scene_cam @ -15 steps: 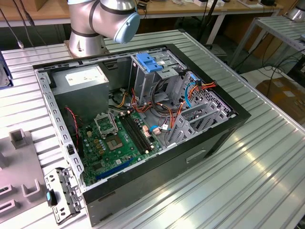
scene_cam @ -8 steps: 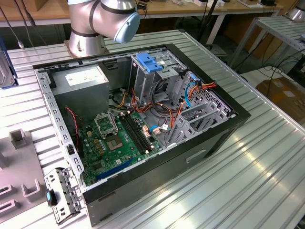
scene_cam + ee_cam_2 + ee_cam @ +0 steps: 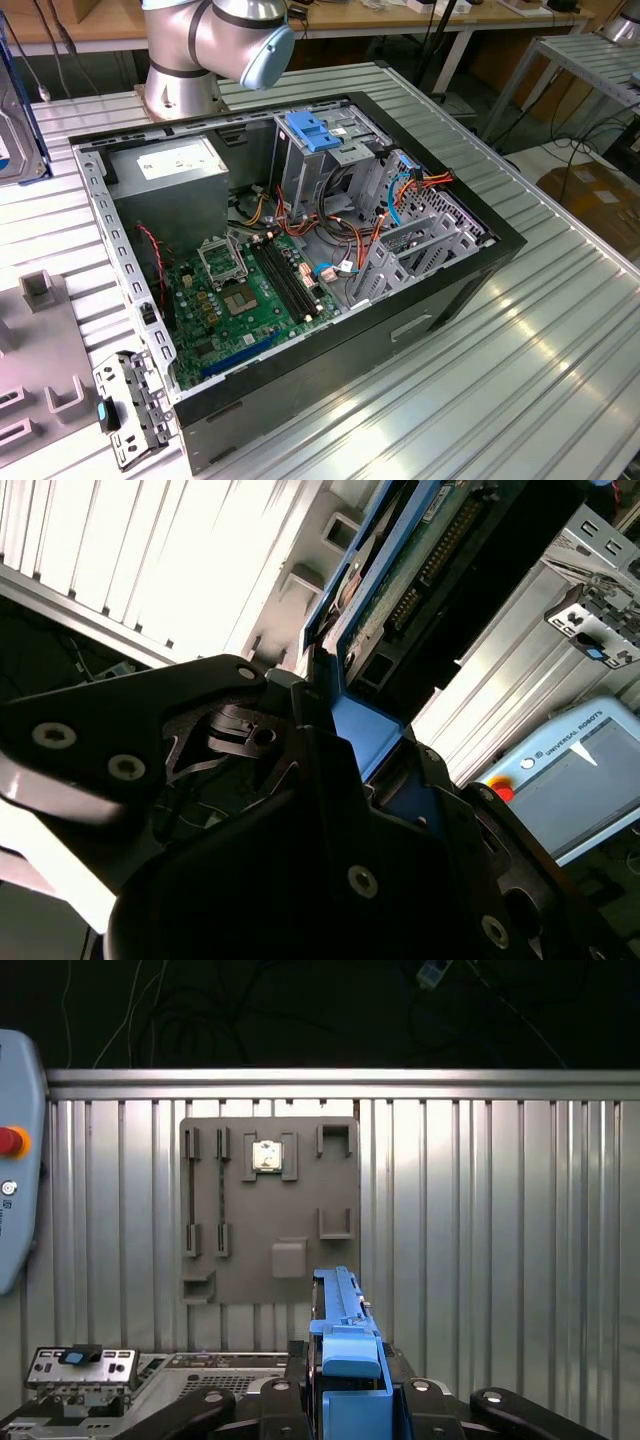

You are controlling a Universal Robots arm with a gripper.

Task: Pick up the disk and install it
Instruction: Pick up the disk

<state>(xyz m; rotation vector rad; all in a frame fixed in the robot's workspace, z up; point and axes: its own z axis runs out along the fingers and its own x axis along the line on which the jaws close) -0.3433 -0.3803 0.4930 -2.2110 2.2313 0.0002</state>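
In the exterior view, the disk (image 3: 14, 115) shows upright at the view's far left, over the ribbed table (image 3: 520, 330) and well apart from the open computer case (image 3: 300, 250). The frame edge cuts most of it off, leaving a strip of silver metal and one blue rail. The arm's base (image 3: 180, 60) rises behind the case, its upper part cut off too. A blue latch (image 3: 315, 130) sits on the drive cage inside the case.

In the second wrist view, the gripper (image 3: 365, 742) is clamped on the disk (image 3: 420, 570) by its blue rail, with black fingers (image 3: 300, 710) on either side. The green circuit-board face is turned to the camera, its far end cut by the frame. The gripper's body hides the rail's near end. A teach pendant (image 3: 570, 770) lies beyond.

In the first wrist view, the disk (image 3: 340, 1310) appears edge-on as a narrow blue rail between the fingers (image 3: 300, 1370), so its faces cannot be made out. Beyond it, a grey fixture plate (image 3: 270, 1210) lies on the table.
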